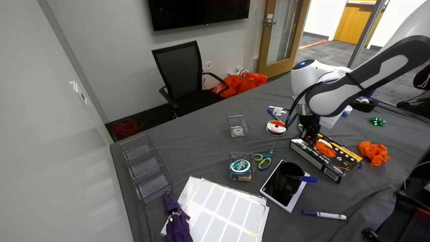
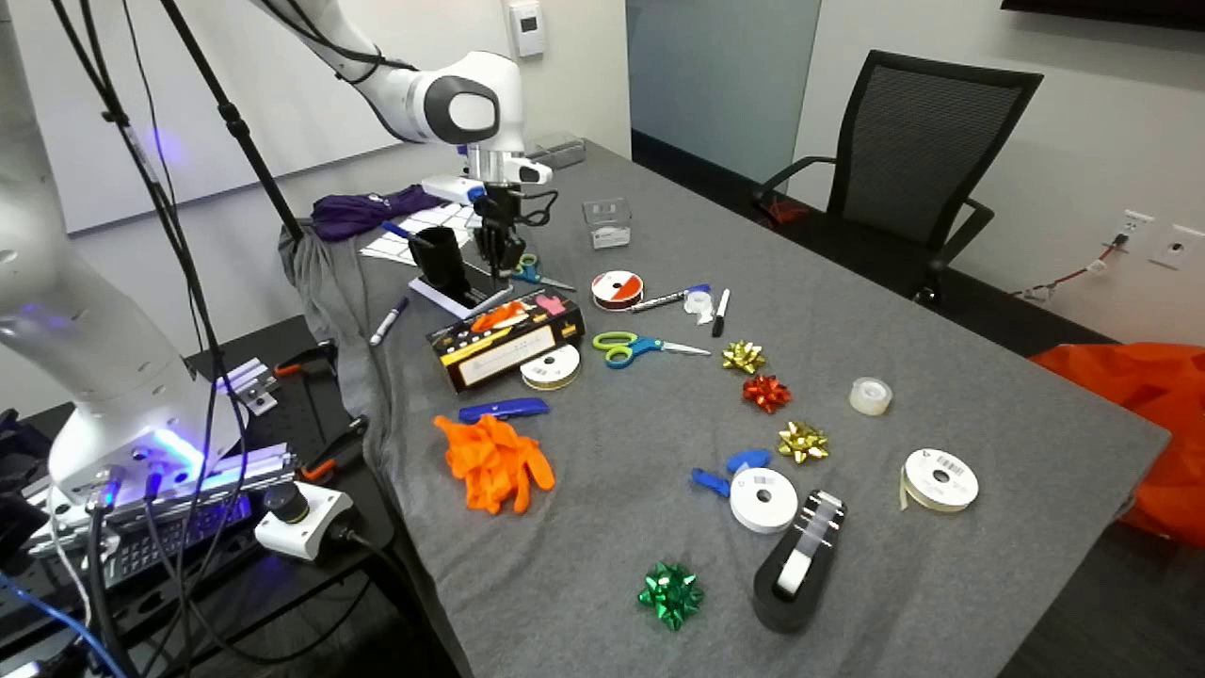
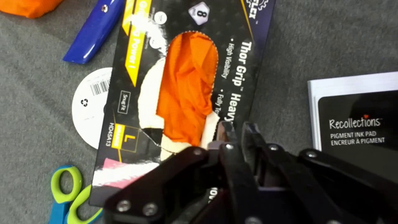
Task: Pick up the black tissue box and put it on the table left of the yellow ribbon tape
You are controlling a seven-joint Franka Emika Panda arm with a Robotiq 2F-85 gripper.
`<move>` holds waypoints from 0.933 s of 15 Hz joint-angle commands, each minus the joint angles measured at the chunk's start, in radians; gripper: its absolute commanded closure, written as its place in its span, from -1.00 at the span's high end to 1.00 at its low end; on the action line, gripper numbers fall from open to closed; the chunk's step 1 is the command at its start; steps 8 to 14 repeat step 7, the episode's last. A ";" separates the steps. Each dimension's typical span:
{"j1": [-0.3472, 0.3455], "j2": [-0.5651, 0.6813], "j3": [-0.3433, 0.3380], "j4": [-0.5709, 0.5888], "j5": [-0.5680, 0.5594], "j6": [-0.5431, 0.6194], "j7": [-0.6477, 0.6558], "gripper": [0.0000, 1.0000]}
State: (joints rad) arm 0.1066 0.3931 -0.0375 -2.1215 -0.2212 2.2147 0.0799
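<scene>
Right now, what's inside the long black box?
Inside the black box, crumpled orange glove-like material shows from above; whatever lies beneath it is covered, so I can't tell.

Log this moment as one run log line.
black box: on table, not yet lifted; gripper: at box's long edge, jaws slightly apart, contact unclear; orange contents: showing through box's opening

Glossy printed card: box (image 2: 506, 347). Matt, creased cloth: table (image 2: 612, 471). Smooth, shiny plastic: knife (image 3: 94, 32). Crinkled metallic foil: green bow (image 2: 671, 595). Metal and plastic: scissors (image 2: 646, 346). Clear plastic: tray (image 1: 146, 168). Smooth paper: sheets (image 1: 221, 210).
</scene>
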 commanded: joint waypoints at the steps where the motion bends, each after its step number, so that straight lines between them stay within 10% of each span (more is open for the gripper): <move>1: -0.041 -0.149 0.022 -0.118 0.008 0.065 -0.095 -0.08; 7: -0.122 -0.308 0.043 -0.261 0.236 0.251 -0.373 0.75; 14: -0.122 -0.308 0.043 -0.261 0.236 0.251 -0.373 0.75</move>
